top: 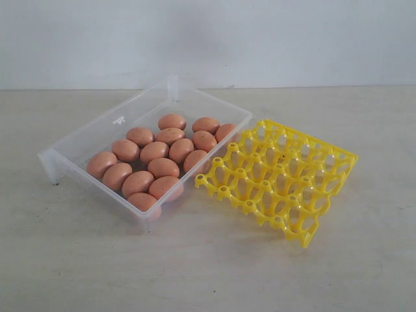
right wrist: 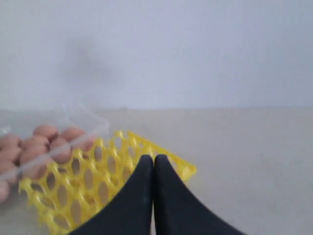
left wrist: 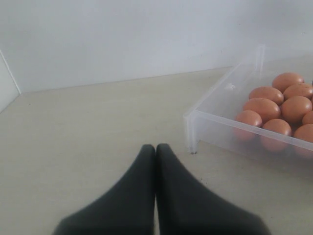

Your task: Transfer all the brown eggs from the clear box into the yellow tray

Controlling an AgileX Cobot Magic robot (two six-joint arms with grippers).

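Several brown eggs (top: 155,152) lie packed together in the clear box (top: 78,139) at the left of the table. Touching the box's right side is the yellow tray (top: 279,179), with no egg in any cell. Neither gripper shows in the exterior view. In the left wrist view my left gripper (left wrist: 155,147) is shut with nothing in it, over bare table short of a corner of the clear box (left wrist: 195,125) and its brown eggs (left wrist: 266,108). In the right wrist view my right gripper (right wrist: 153,158) is shut and empty near an edge of the yellow tray (right wrist: 73,186), with brown eggs (right wrist: 46,131) beyond.
A pale table (top: 208,260) carries everything, and a white wall (top: 208,39) rises behind it. In the left wrist view a wall corner (left wrist: 10,73) stands at the table's far side.
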